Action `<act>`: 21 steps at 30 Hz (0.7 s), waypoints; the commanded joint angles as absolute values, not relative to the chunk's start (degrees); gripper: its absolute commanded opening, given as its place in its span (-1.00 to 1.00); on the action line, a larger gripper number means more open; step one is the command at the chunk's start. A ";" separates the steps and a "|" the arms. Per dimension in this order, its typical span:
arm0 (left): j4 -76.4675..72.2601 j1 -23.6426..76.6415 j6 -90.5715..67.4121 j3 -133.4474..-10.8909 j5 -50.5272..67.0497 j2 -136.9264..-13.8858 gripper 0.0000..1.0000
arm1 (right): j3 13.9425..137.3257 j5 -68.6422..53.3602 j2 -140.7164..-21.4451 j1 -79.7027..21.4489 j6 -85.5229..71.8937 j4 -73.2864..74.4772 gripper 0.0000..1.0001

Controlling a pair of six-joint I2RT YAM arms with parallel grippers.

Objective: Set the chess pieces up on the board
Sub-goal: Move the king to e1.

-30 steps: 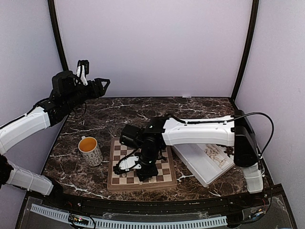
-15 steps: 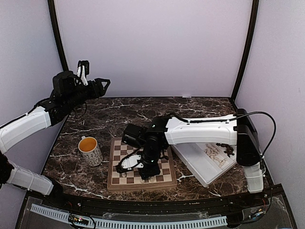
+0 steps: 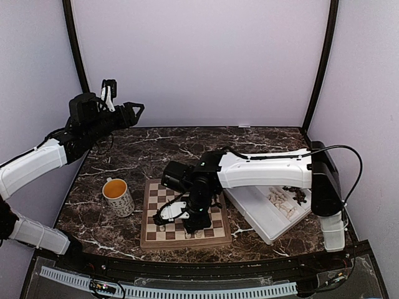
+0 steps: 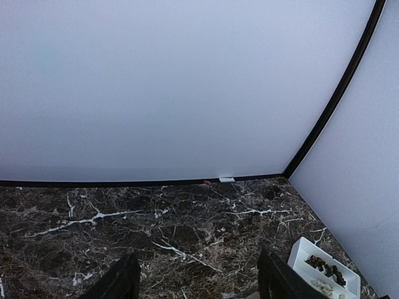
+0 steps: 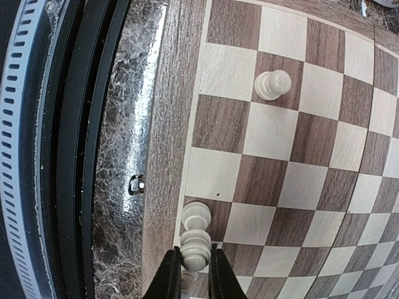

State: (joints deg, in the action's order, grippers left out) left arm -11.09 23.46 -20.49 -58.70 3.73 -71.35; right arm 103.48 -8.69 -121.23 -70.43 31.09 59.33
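Slightly rightward has gone the right gripper [image 5: 193, 261], jaws narrow on a pale cream turned wooden chess piece [image 5: 195, 245] at the checked wooden board [image 5: 163, 124] edge; the left gripper [image 4: 198, 283] has its jaws wide, empty.

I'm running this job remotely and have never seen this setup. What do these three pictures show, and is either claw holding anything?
Two white robot arms, each ending in a two-finger gripper, are bolted at the near edge of a marble table. The overhead view looks down from behind them. The other two come from a camera on each wrist. On the table are a chessboard, a mug and a white tray of spare chess pieces. The left gripper is raised, open and empty, facing the back wall. The right gripper is shut on a cream chess piece at the board's near edge, beside another cream piece. A cream pawn stands further in.
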 commanded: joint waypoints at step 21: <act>-14.14 22.93 -19.96 -59.50 15.09 -74.90 0.23 | 90.32 -14.05 -97.77 -48.73 29.06 55.20 -0.15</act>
